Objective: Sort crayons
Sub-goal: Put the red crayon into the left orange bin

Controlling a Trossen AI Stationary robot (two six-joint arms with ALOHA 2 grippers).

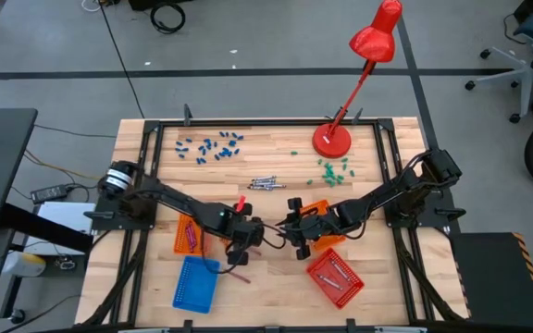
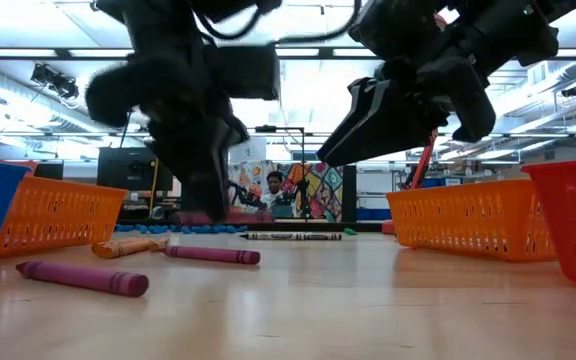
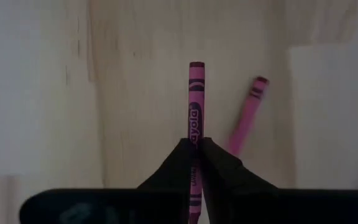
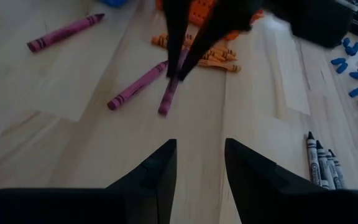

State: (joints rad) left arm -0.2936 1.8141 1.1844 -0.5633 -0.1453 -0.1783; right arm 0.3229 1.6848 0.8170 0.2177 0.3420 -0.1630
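Gripping: your left gripper (image 3: 196, 144) is clamped on a magenta crayon (image 3: 195, 102), long axis running straight out past the fingertips.
Right gripper (image 4: 201, 155): fingers parted, holding nothing.
Beyond: second magenta crayon (image 3: 246, 115) lies slanted on the table (image 3: 135, 93).

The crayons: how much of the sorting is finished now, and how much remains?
Partly done. Some crayons lie in the red basket and the orange basket. In hand: the left gripper is shut on a pink crayon; the right gripper waits open nearby. Left: two more pink crayons on the table, orange ones, and the grey crayons.
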